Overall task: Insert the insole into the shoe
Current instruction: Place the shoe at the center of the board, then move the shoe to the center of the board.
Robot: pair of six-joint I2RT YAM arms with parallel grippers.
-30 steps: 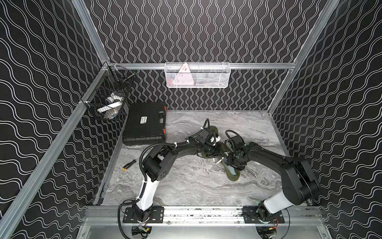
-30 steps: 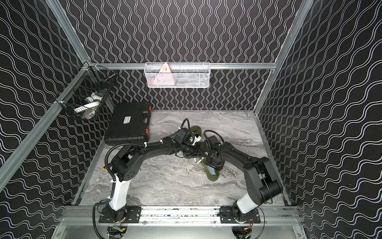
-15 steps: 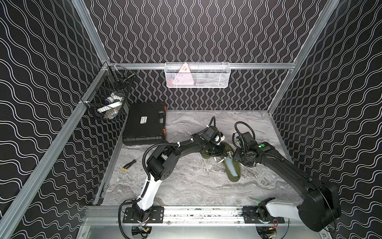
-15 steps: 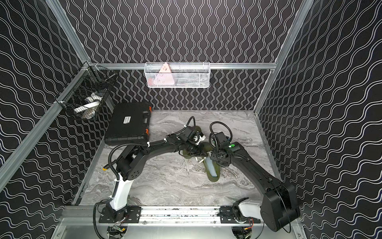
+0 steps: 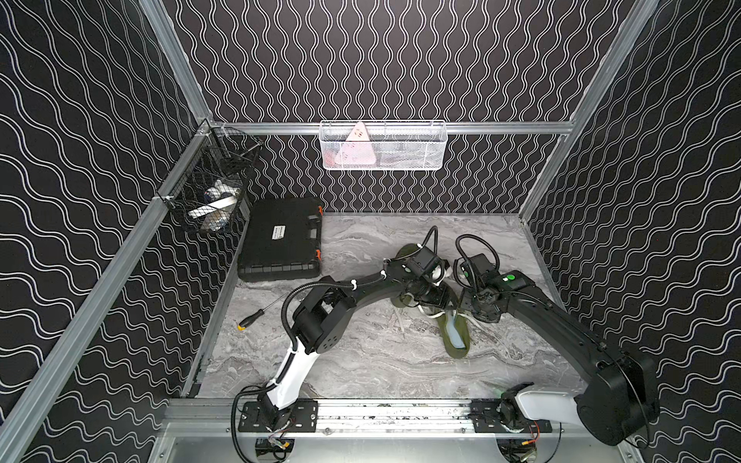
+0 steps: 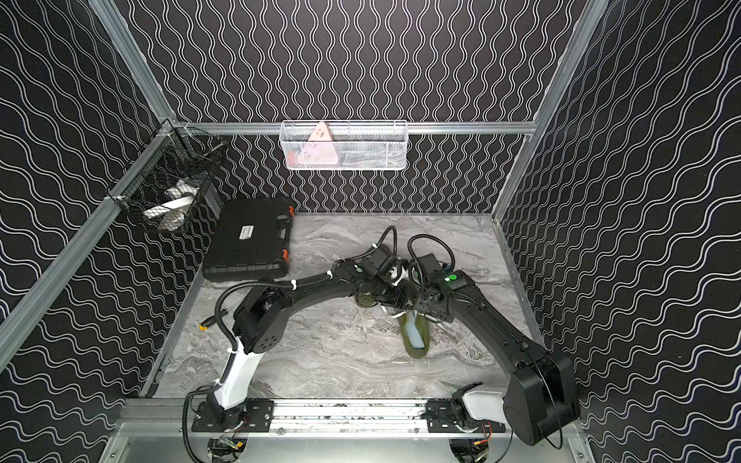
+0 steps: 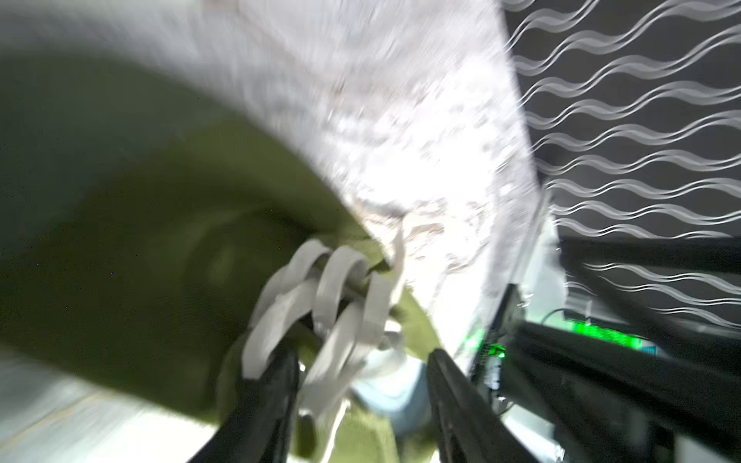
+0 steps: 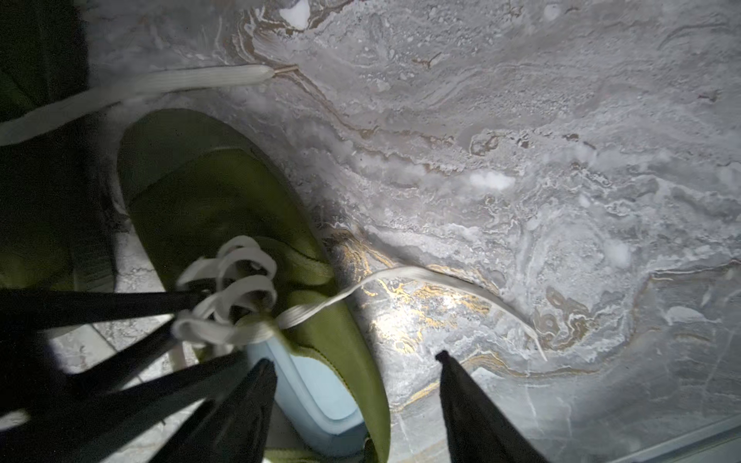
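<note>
Left gripper [image 7: 363,354] newly apart (right gripper [image 8: 353,356] already), insole [image 8: 316,393] in shoe [image 8: 200,200]

Matt cloth shoe [image 8: 208,200], marble-look tabletop [image 8: 521,160]

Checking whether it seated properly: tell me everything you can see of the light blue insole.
The insole is pale blue, smooth and foam-like, with a raised edge. It lies inside the olive shoe, visible through the opening in the right wrist view and in both top views. Its front end disappears under the white laces. The shoe's collar borders it.
</note>
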